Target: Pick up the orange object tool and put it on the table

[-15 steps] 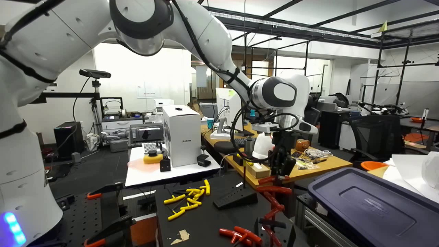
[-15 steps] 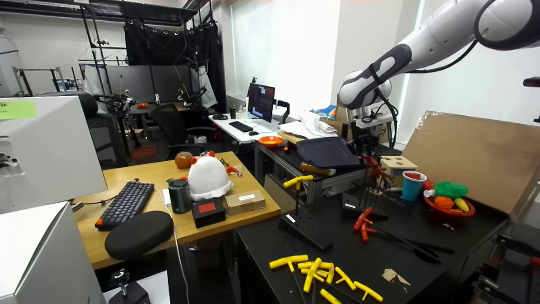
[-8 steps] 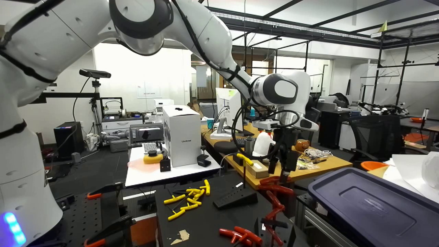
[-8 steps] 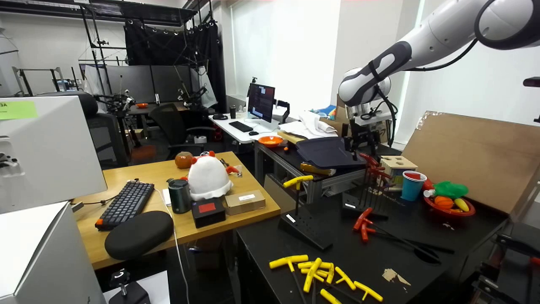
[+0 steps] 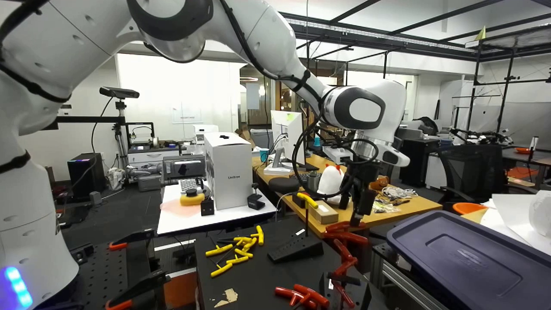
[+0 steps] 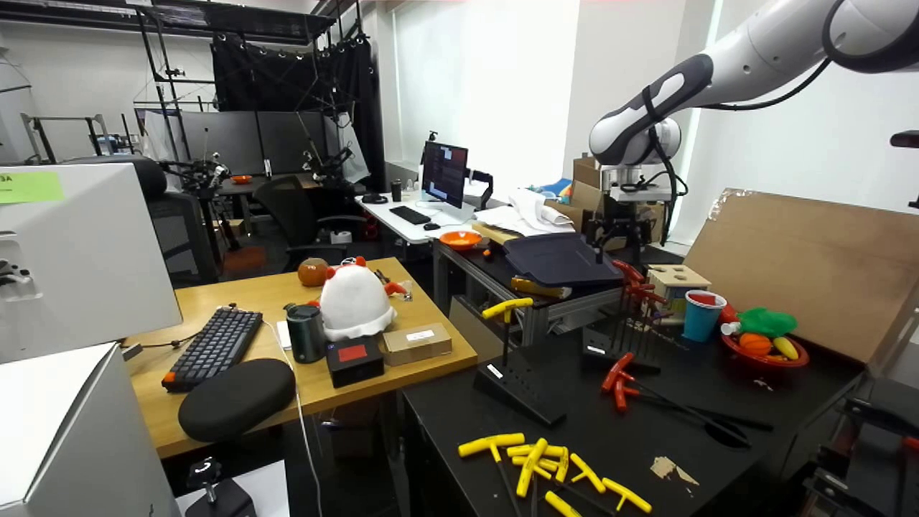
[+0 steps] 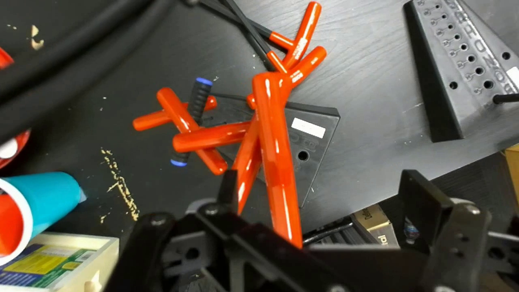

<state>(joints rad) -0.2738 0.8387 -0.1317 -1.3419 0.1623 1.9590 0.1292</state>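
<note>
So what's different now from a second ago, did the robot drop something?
The pincer opened wide and lifted a little. It seems to have let go of an orange handle, which didn't go far: it's with the other orange ones. The yellow tools, blue cup and white plush toy stayed put.
</note>
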